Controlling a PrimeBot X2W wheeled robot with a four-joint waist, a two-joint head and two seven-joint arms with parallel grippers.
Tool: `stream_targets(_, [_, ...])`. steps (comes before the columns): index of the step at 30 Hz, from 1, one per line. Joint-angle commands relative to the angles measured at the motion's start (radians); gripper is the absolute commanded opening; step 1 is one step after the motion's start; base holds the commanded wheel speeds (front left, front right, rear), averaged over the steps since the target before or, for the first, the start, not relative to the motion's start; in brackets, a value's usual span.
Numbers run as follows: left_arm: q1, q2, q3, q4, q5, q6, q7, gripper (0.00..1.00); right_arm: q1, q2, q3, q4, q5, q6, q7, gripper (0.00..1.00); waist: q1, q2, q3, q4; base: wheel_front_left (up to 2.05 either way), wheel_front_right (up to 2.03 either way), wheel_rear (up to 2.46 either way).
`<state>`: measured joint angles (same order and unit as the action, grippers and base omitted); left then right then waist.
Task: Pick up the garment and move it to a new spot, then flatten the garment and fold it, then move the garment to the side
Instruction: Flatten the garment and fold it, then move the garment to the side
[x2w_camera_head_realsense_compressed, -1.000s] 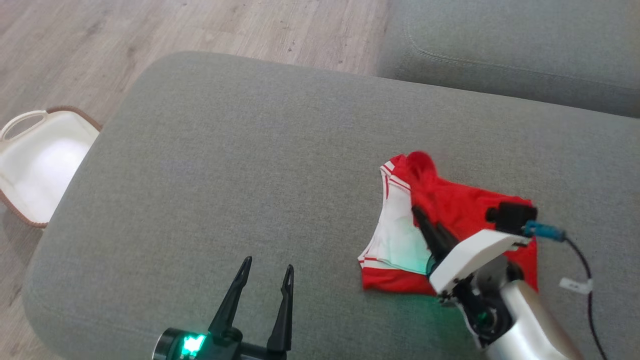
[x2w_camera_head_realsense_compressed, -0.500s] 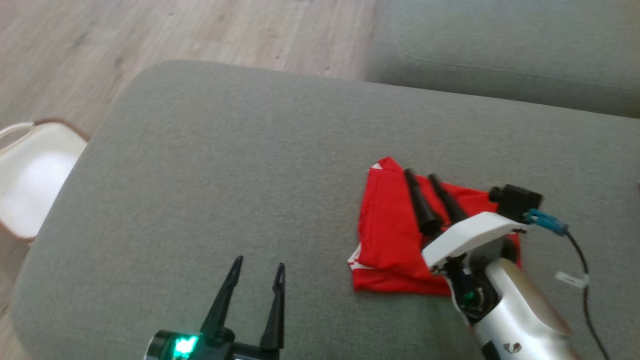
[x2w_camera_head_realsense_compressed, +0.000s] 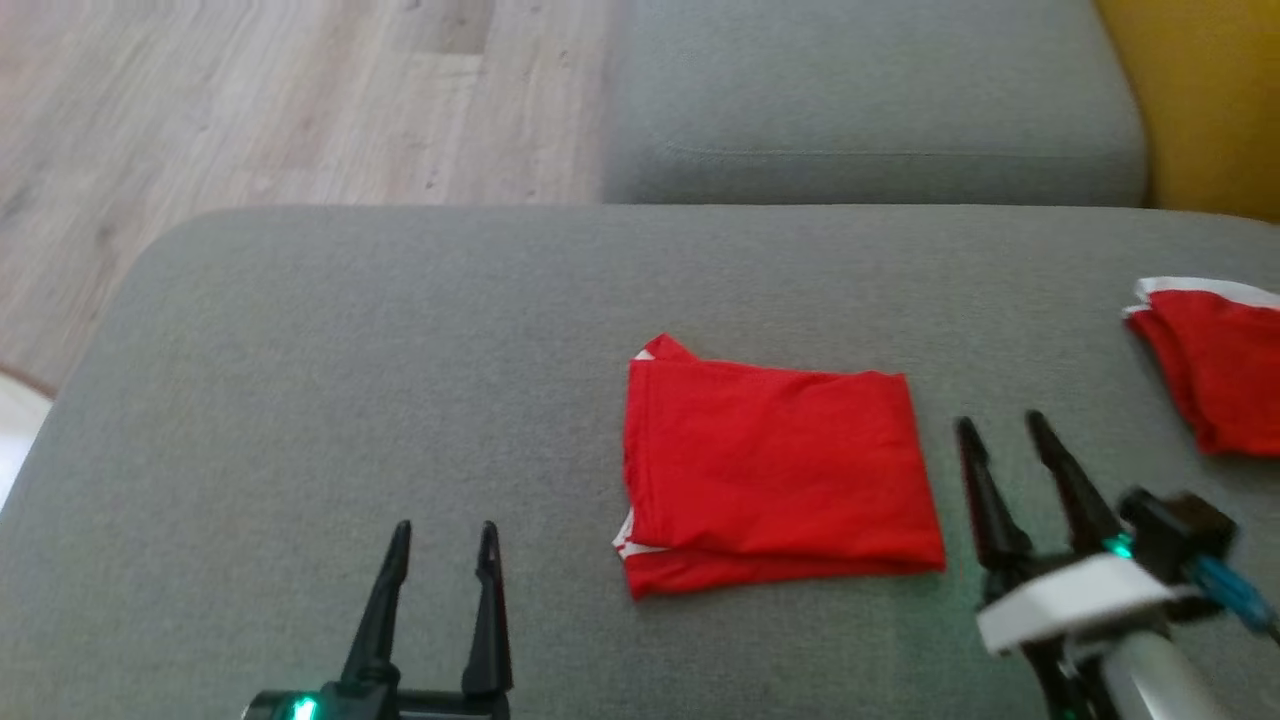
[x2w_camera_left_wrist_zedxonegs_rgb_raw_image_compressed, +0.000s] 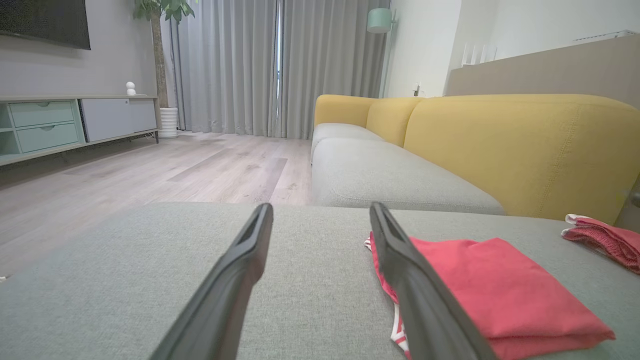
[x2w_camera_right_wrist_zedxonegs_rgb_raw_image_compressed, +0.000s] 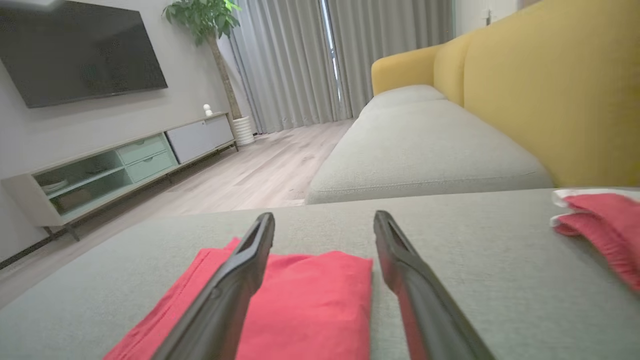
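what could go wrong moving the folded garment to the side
The folded garment lies in loose layers, a white-trimmed edge peeking out at its lower left; the open right gripper beside it might pinch only the top layer and undo the fold. Sliding it right might run it into the other red garment.

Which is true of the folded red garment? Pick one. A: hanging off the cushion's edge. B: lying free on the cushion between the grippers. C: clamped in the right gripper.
B: the garment lies flat on the cushion, with the left gripper and right gripper open beside it, neither touching it.
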<state>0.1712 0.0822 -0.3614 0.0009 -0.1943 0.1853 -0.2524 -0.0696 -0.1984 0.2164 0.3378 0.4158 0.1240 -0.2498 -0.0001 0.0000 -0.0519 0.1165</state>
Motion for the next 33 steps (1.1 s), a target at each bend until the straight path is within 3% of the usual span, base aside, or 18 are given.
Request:
stream_targets(1, [-0.016,-0.016,0.042,-0.034,-0.005,0.007,-0.009,1.0,0.014,0.0,-0.026,-0.067,-0.038,0.007,-0.011,1.0,0.0001,0.0,-0.016,-0.016,0.0,0.0,0.0])
stream_targets(13, [0.044,-0.019,0.086,-0.018,0.041,-0.02,-0.009,1.0,0.238,0.083,-0.101,-0.166,-0.179,0.007,-0.012,1.0,0.0001,0.0,-0.065,-0.041,0.0,0.0,0.0])
stream_targets(33, [0.065,-0.029,0.119,-0.001,0.071,-0.056,-0.009,1.0,0.258,0.101,-0.114,-0.175,-0.216,0.007,-0.012,1.0,0.0001,0.0,-0.059,-0.07,0.0,0.0,0.0])
